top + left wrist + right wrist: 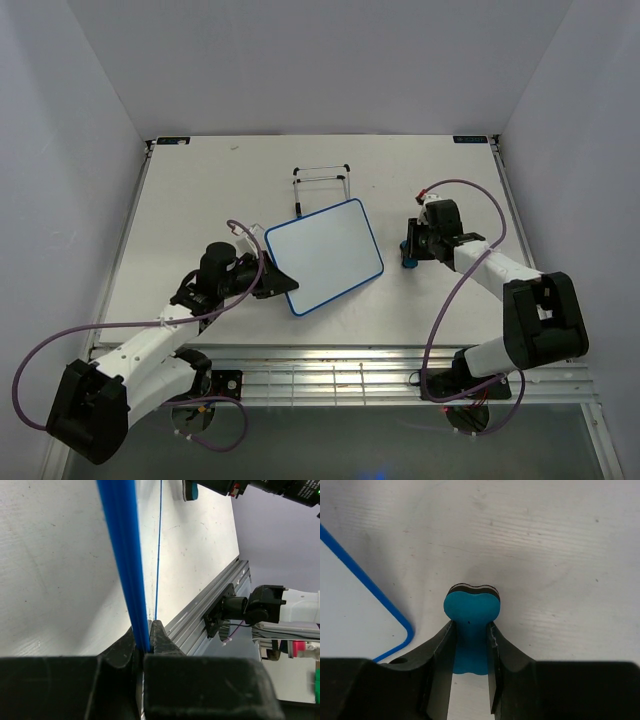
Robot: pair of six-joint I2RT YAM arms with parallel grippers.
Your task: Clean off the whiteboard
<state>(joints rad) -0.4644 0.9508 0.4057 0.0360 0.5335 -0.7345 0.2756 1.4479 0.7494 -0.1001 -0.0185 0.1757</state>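
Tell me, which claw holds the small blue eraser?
The right gripper pinches the eraser; the left gripper clamps the whiteboard edge instead.

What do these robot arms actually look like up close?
The left arm and right arm are white segments between chunky black joints. A purple cable loops along each. The left end effector and right end effector each have two black fingers.

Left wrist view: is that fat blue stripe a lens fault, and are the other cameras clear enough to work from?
Left wrist: no fault; the stripe is the whiteboard frame, seen edge-on and very close, pinched in the left tool. Right wrist: the eraser is sharp, with a dark foreground. Top: even light, soft shadows, no glare on the board.
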